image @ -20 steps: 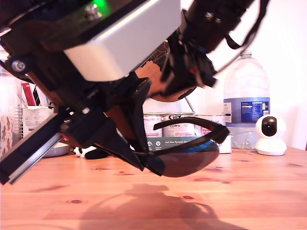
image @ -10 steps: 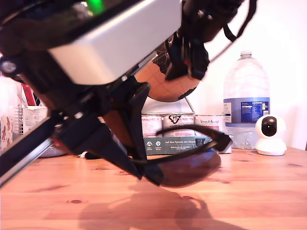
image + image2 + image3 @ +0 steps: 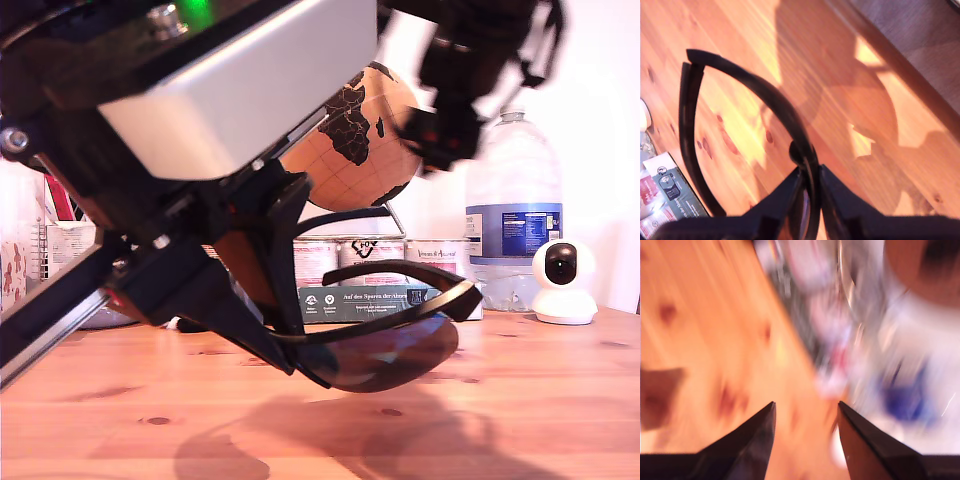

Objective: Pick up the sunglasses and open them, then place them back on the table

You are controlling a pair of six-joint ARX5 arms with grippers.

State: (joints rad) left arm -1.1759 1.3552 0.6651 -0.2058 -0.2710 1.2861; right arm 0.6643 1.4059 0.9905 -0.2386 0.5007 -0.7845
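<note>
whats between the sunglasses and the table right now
Nothing. In the exterior view the sunglasses, clamped in my first gripper, hang clear of the table, with only their shadow on the wood below.

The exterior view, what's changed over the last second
My second pincer swung away toward the exterior view's right, uncovering the globe. One arm of the sunglasses now sticks out, opened. My first pincer stays clamped on the frame above the table. The bottle and camera haven't moved.
</note>
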